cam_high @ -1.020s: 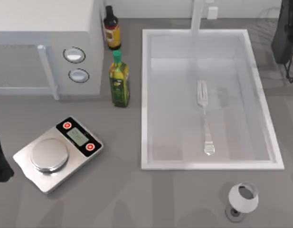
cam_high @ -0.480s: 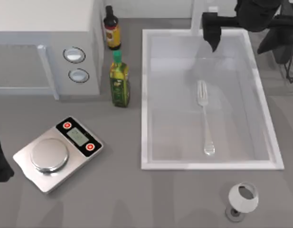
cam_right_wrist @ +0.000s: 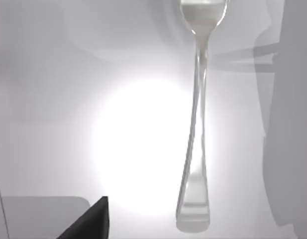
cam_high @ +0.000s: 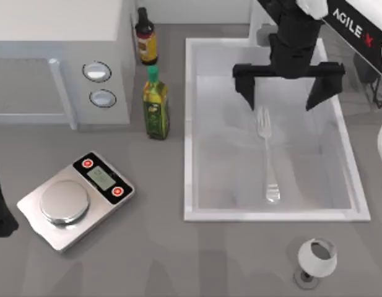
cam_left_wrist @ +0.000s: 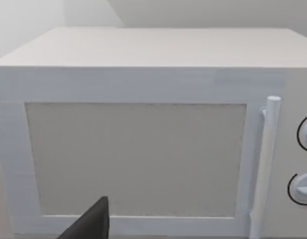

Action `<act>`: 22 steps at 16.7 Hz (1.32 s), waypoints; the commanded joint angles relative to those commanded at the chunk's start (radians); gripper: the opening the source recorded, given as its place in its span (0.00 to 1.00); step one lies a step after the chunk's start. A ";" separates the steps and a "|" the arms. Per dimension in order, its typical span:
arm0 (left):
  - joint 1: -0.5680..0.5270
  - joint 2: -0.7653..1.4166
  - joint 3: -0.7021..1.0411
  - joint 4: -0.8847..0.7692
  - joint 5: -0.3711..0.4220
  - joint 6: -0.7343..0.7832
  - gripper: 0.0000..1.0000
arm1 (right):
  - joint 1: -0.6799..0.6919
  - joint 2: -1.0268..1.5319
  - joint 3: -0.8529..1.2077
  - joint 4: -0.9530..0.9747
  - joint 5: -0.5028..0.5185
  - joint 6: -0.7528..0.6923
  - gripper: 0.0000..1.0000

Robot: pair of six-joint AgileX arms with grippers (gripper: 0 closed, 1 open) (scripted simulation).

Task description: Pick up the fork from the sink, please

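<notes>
I have my right gripper hanging over the far half of the sink, its two dark fingers spread wide apart and holding nothing, one to the left of the fork's tines and the other well out to the right near the sink's right wall. The fork lies flat on the pale glossy bottom, about at the sink's middle from left to right, tines toward the far side and the rounded handle end toward the near rim; in the right wrist view the fork runs lengthways through the frame with nothing touching it. I judge this to be the approach step: the pincer is above the tine end, not yet lowered and not centred on the fork, which sits closer to its left finger. The next move, as I read it, calls for shifting left so the slim handle lies midway between the fingers, then descending almost to the sink bottom before closing across the handle's width, since it is thin and lies flat. My left arm sits parked at the table's left edge, its camera facing the microwave; I cannot tell how its pincer stands
</notes>
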 joint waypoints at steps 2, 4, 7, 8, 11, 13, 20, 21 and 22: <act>0.000 0.000 0.000 0.000 0.000 0.000 1.00 | 0.001 0.008 0.008 -0.004 0.000 0.001 1.00; 0.000 0.000 0.000 0.000 0.000 0.000 1.00 | 0.001 0.008 0.008 -0.004 0.000 0.001 1.00; 0.000 0.000 0.000 0.000 0.000 0.000 1.00 | -0.005 0.010 0.003 0.000 0.000 0.000 1.00; 0.000 0.000 0.000 0.000 0.000 0.000 1.00 | -0.005 0.012 -0.010 0.013 0.000 0.000 1.00; 0.000 0.000 0.000 0.000 0.000 0.000 1.00 | -0.004 0.030 -0.094 0.113 0.000 0.000 1.00; 0.000 0.000 0.000 0.000 0.000 0.000 1.00 | -0.002 0.049 -0.172 0.218 0.000 0.001 1.00; 0.000 0.000 0.000 0.000 0.000 0.000 1.00 | 0.002 0.108 -0.385 0.489 0.001 0.003 1.00; 0.000 0.000 0.000 0.000 0.000 0.000 1.00 | 0.002 0.108 -0.386 0.490 0.001 0.003 1.00; 0.000 0.000 0.000 0.000 0.000 0.000 1.00 | 0.002 0.108 -0.386 0.490 0.001 0.003 1.00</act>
